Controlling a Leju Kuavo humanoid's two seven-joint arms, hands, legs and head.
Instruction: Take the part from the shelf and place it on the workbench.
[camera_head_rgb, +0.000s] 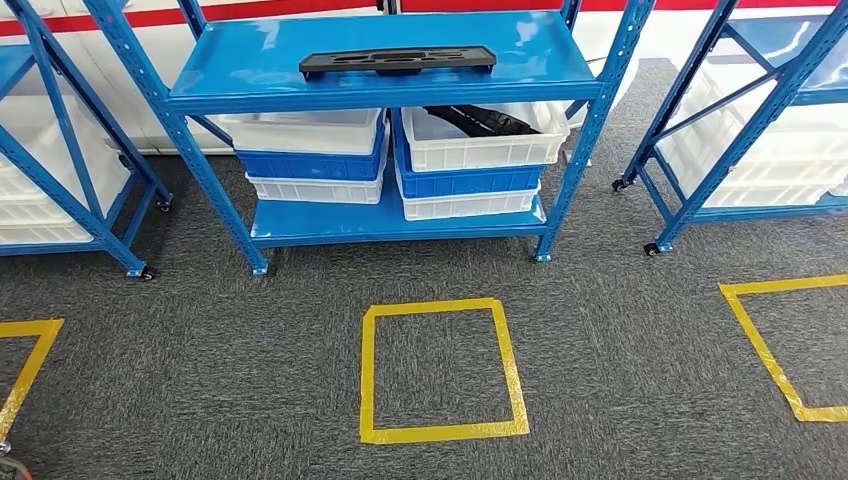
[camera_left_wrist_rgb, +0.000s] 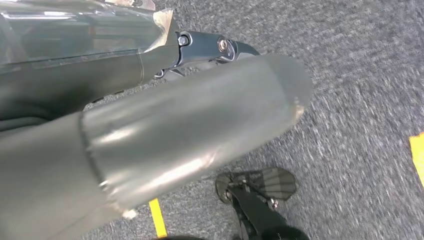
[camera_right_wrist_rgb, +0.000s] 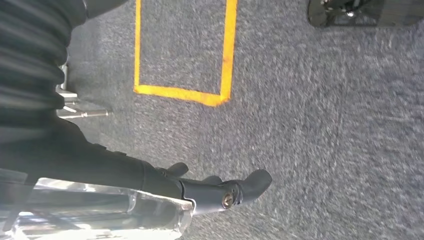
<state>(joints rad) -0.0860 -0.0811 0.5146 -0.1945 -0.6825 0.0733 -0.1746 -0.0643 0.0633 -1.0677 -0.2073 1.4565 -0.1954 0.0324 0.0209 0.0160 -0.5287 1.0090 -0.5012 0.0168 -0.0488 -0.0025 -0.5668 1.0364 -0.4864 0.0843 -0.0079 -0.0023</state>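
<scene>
The part (camera_head_rgb: 397, 61) is a flat, long black piece lying on the top board of the middle blue shelf (camera_head_rgb: 250, 70), straight ahead of me. Both arms hang at my sides over the grey carpet. My left hand (camera_left_wrist_rgb: 200, 125) shows its thick grey thumb and a dark finger stretched out, with nothing in it. My right hand (camera_right_wrist_rgb: 215, 192) has its dark fingers extended above the carpet and is also empty. Both hands are far from the shelf.
White and blue bins (camera_head_rgb: 315, 160) are stacked on the lower board; the right-hand bin (camera_head_rgb: 480, 140) holds another black piece. A yellow tape square (camera_head_rgb: 440, 370) marks the carpet before the shelf. More blue shelves stand left (camera_head_rgb: 60, 150) and right (camera_head_rgb: 760, 100).
</scene>
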